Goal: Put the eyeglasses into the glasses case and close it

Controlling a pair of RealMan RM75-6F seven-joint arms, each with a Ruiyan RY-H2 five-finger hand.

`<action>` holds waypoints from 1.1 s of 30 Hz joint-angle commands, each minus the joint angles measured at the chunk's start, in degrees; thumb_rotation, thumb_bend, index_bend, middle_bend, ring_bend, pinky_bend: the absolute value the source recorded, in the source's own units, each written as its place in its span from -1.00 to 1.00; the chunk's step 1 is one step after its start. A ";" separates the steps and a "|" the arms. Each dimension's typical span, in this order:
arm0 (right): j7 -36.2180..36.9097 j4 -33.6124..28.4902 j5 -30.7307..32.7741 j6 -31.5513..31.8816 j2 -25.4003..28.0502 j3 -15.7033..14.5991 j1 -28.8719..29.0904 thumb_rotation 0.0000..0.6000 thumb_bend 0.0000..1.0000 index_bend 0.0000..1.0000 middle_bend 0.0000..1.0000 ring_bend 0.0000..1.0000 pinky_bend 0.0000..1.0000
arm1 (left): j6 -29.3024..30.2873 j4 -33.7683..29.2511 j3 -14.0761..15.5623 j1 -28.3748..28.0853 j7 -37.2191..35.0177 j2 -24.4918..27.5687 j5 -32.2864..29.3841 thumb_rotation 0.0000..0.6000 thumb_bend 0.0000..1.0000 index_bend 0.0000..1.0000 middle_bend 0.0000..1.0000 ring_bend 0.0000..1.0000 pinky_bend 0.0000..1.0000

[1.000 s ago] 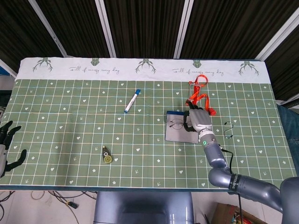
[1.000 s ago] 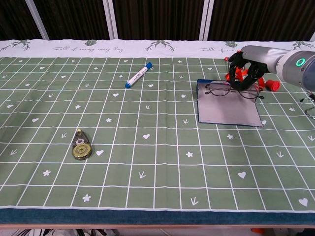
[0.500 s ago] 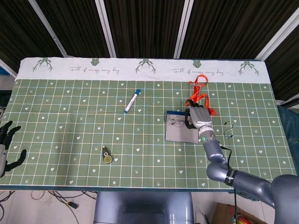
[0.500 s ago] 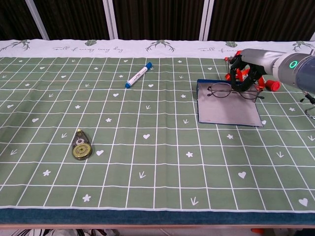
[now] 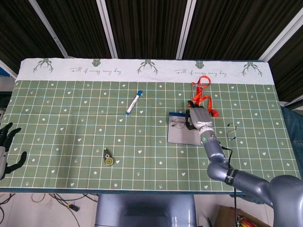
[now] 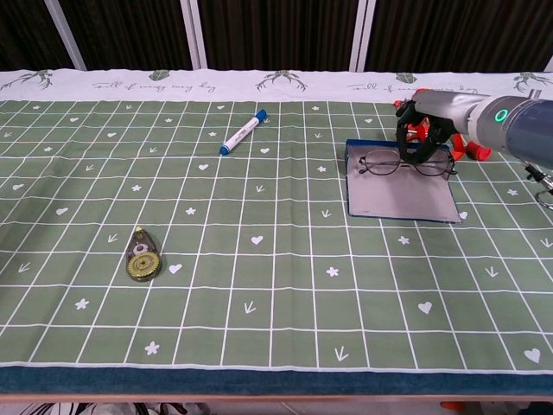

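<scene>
Eyeglasses [image 6: 404, 162] held over far end of open grey case [image 6: 402, 194], lenses toward near side, pinched by right hand [image 6: 421, 130] from behind; contact with case not determinable. Right hand [image 5: 199, 118] over case's far right corner, orange tool [image 5: 202, 94] just beyond. Left hand [image 5: 8, 150] above table's left side, fingers spread, holding nothing. Marker [image 6: 243, 132] mid-table far side; tape dispenser [image 6: 143, 255] near left; wire hook [image 5: 231, 132] right of case.
</scene>
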 commanded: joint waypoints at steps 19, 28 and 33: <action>-2.06 5.38 2.85 -2.76 -3.00 0.44 3.49 1.00 0.17 0.32 -0.84 -0.70 -0.58 | -0.20 0.02 -0.03 -0.03 -0.32 0.17 -0.13 1.00 -0.22 -0.76 -1.00 -1.00 -1.00; -2.93 7.82 4.45 -3.63 -3.88 0.71 4.68 1.00 0.17 0.32 -0.84 -0.71 -0.58 | -0.29 0.07 -0.11 -0.03 -0.74 0.28 -0.29 1.00 -0.22 -0.76 -1.00 -1.00 -1.00; -2.73 8.37 4.52 -4.24 -4.02 0.52 4.74 1.00 0.17 0.21 -0.87 -0.72 -0.58 | -0.27 0.07 -0.14 -0.04 -0.73 0.24 -0.32 1.00 -0.22 -0.76 -1.00 -1.00 -1.00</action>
